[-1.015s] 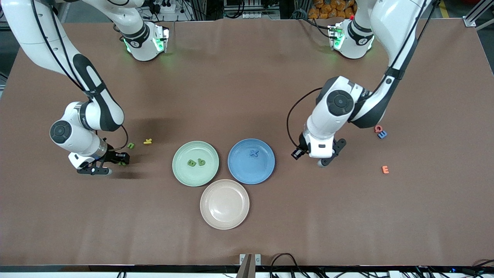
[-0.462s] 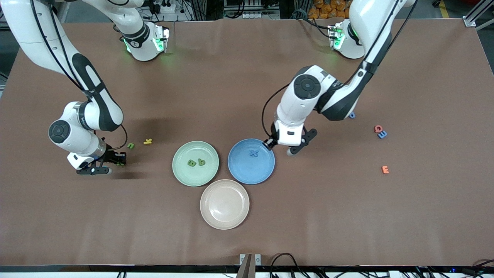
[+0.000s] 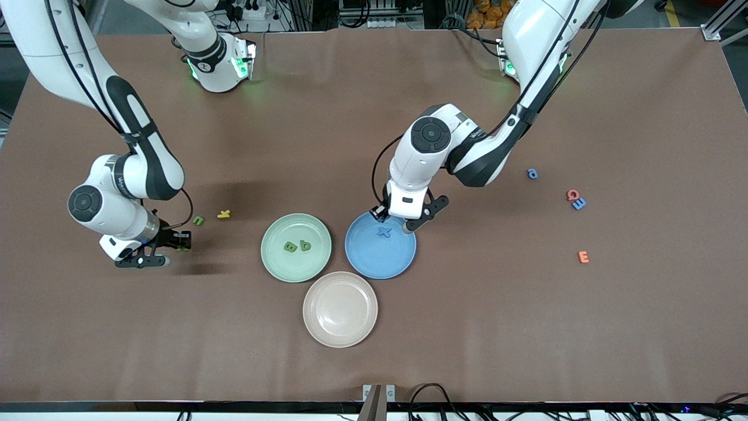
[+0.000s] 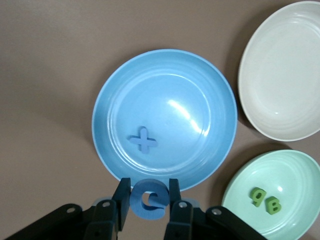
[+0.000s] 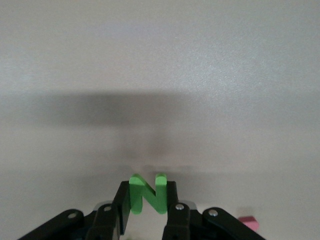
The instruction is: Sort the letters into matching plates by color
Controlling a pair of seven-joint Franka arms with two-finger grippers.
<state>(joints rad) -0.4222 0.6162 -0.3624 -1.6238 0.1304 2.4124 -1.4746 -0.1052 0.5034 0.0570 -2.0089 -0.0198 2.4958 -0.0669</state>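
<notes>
The left gripper (image 4: pixel 148 206) held a blue letter (image 4: pixel 148 200) over the blue plate (image 4: pixel 165 117), due to drop; the right gripper (image 5: pixel 146 205) pinched a green N (image 5: pixel 147 193), bound for the green plate (image 3: pixel 295 247).

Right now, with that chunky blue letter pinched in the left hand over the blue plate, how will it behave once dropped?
The chunky blue letter looks thick and flat-faced, so it should probably land flat rather than roll. It seems light, perhaps bouncing slightly. The round blue plate's raised rim would likely contain it.

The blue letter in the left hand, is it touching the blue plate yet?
Apart. The left wrist view shows the blue letter pinched in the left hand, held up over the blue plate's rim, not resting on it.
</notes>
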